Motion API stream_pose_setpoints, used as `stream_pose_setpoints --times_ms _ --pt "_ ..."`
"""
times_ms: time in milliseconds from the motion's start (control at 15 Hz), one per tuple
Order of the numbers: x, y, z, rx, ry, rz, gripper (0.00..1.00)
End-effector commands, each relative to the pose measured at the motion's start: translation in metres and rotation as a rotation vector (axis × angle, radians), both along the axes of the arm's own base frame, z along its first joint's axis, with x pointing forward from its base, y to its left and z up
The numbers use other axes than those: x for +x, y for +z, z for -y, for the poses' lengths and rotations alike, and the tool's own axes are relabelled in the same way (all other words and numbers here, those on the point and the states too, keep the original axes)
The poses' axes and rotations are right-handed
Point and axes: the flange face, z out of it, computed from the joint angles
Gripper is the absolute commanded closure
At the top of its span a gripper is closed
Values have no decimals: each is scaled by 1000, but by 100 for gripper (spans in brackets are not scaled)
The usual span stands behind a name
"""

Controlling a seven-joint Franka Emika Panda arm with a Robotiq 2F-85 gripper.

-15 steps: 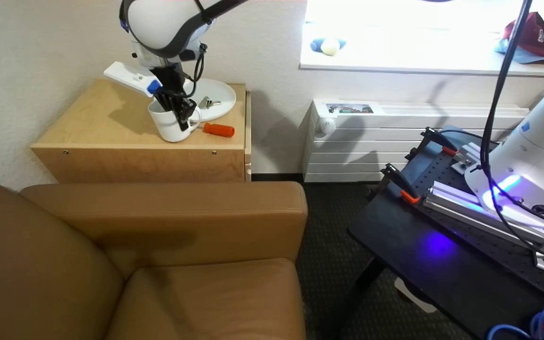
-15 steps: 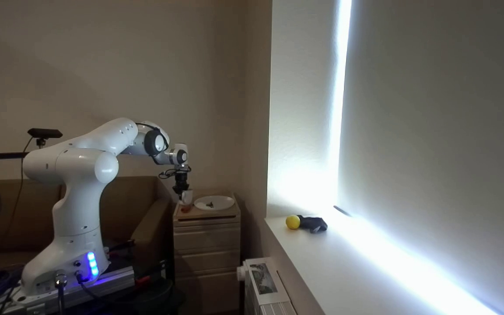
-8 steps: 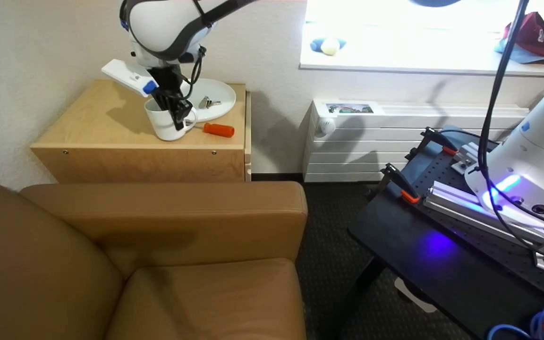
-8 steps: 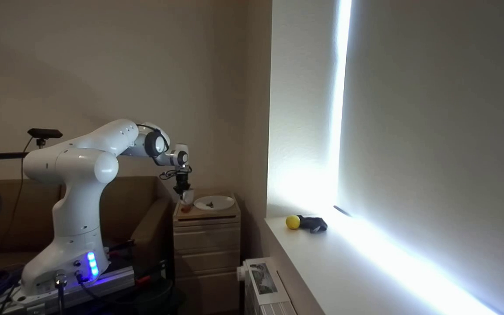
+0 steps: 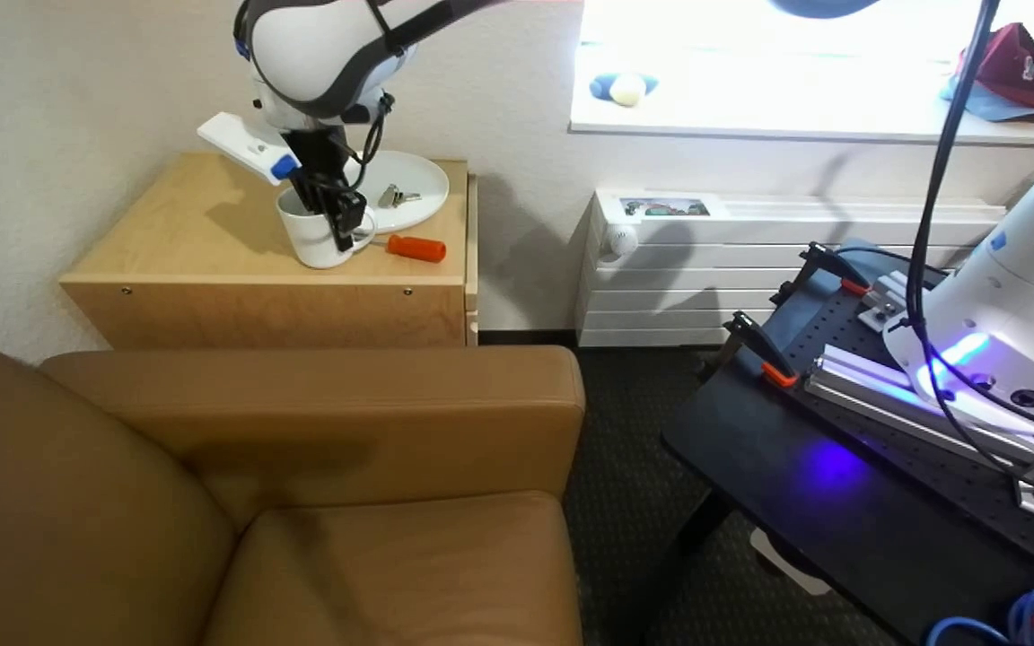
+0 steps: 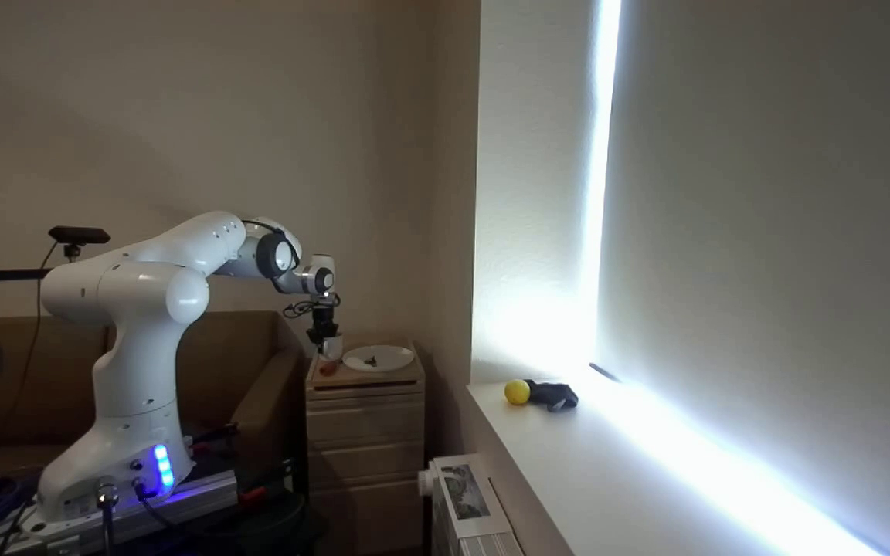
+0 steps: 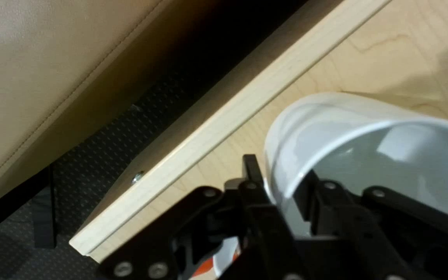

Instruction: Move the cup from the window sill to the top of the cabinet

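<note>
The white cup (image 5: 306, 235) is at the near edge of the tan wood cabinet's top (image 5: 180, 256). It also shows in an exterior view (image 6: 333, 348) and fills the right of the wrist view (image 7: 325, 128). My gripper (image 5: 346, 235) straddles the cup's wall on the handle side. In the wrist view my gripper (image 7: 280, 177) has one finger outside the wall and one inside the cup, and is opening. The cup stands about upright; whether its base touches the cabinet top cannot be told. The white window sill (image 5: 750, 99) shows in both exterior views.
A white plate (image 5: 427, 179) with keys (image 5: 396, 195) lies behind the cup. An orange-handled screwdriver (image 5: 416, 248) lies beside the cup's handle. A brown leather armchair (image 5: 319, 386) stands against the cabinet's front side. A radiator (image 5: 679, 269) is under the sill.
My gripper and the cup moved together a little to the left in an exterior view, away from the screwdriver. In the last half second they have hardly moved.
</note>
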Motion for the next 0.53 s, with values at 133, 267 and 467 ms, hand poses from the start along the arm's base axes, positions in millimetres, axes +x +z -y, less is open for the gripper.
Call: stream_pose_setpoints --times_ms 133,267,467 --pt "4 13 -6 42 0 10 27" --pt "8 29 -8 58 0 31 13" --pt "14 68 -10 67 -17 81 0"
